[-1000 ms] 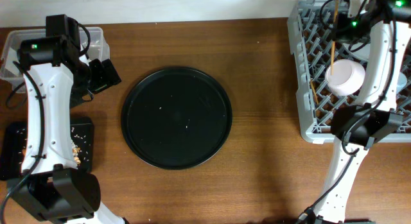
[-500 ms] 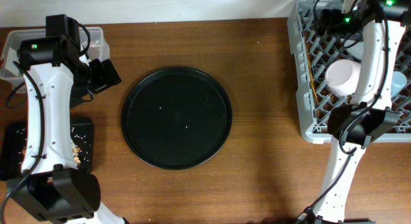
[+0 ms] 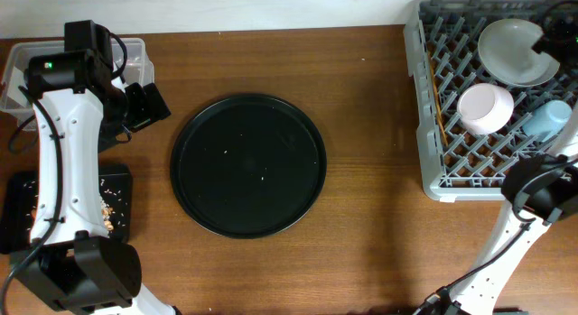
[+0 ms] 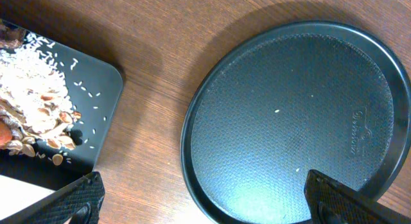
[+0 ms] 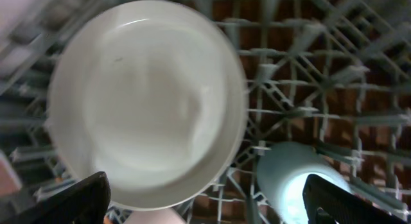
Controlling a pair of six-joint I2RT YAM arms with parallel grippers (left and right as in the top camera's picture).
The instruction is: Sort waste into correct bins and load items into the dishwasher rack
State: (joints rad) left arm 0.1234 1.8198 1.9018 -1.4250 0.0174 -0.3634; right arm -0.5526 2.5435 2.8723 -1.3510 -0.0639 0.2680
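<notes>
Over at the far right of the tabletop (image 3: 370, 125), your dishwasher rack (image 3: 452, 166) carries all four items. The white plate (image 3: 517, 51) sits face-up at the back. The pinkish bowl (image 3: 485, 108) is just in front of it, and the light-blue cup (image 3: 547, 118) is beside the bowl. The chopsticks (image 3: 440, 112) lie along a channel near the rack's left edge.

Your right hand (image 5: 205, 208) hangs above the plate with its fingers spread wide and nothing between them, so the plate rests on the pegs by its own weight. It looks glossy, smooth and free of scraps. Whether it is slotted between pegs or only lying across them, you cannot tell from these views.

Your left hand (image 3: 144, 105) is just as wide and empty. It is parked beside the clear box (image 3: 135, 53), whose contents the arm hides from you. Its wrist camera looks down on the flat black tray (image 4: 96, 102), where the beige rice scraps (image 4: 35, 102) are heaped toward one end. The round black tray (image 3: 248, 166) holds only a few stray grains. Judged from this, both the loading and the sorting look close to finished.
</notes>
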